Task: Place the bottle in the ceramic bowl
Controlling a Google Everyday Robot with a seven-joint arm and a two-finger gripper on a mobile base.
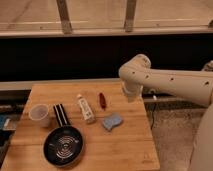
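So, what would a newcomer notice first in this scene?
The large white robot arm reaching in from the right strikes first, with its gripper hanging over the right rear part of the wooden table. Next is the black round ceramic bowl with pale rings, at the table's front left. The small slim white bottle lies near the middle, behind the bowl and beside a thin red object.

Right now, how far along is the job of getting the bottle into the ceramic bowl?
Done: nothing yet. The bottle lies flat on the table, and the ceramic bowl nearer the front has nothing in it. In hand: the gripper hangs above the table's far edge, well apart from the bottle. Left: reach the bottle, grasp it, lift it and set it in the bowl.
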